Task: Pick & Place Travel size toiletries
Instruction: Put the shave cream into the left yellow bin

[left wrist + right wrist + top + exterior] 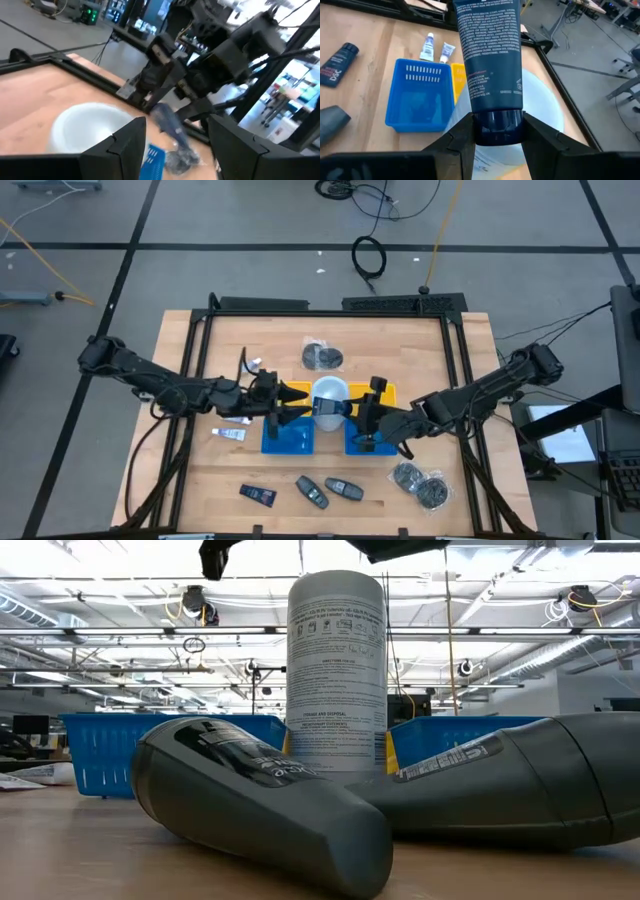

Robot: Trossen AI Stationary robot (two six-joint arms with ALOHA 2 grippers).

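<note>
A pale wooden table [200, 480] with a black frame fills the view from above, set on a grey floor crossed by dark lines. At the near edge lie two grey bottles and a dark blue tube in a row, and clear bags of dark round pads lie toward the right.

At mid-depth, two blue baskets [288, 437] stand side by side with a tall white printed canister [337, 670] between them and a yellow piece [459, 75] against it. Seen level across the table, the room behind is a wide workshop hall with strip lights and ceiling pipes.

The travel size toiletries [427, 47] include dark blue tubes and three small white tubes with small caps and faint blue and red marks. Two of the white tubes lie flat, side by side, on bare wood just beside the outer wall of the left basket.

The left gripper [297, 395] hangs above that basket's far rim near the canister, with its fingers [125, 145] spread and nothing between them. Those two tubes lie apart from it, under its arm.

The right gripper [497, 125] is above the baskets' middle, pinching a dark blue tube [490, 55] by its cap, with the left basket between it and those two white tubes.

Farther back lies another clear bag, with two dark oval pads.
</note>
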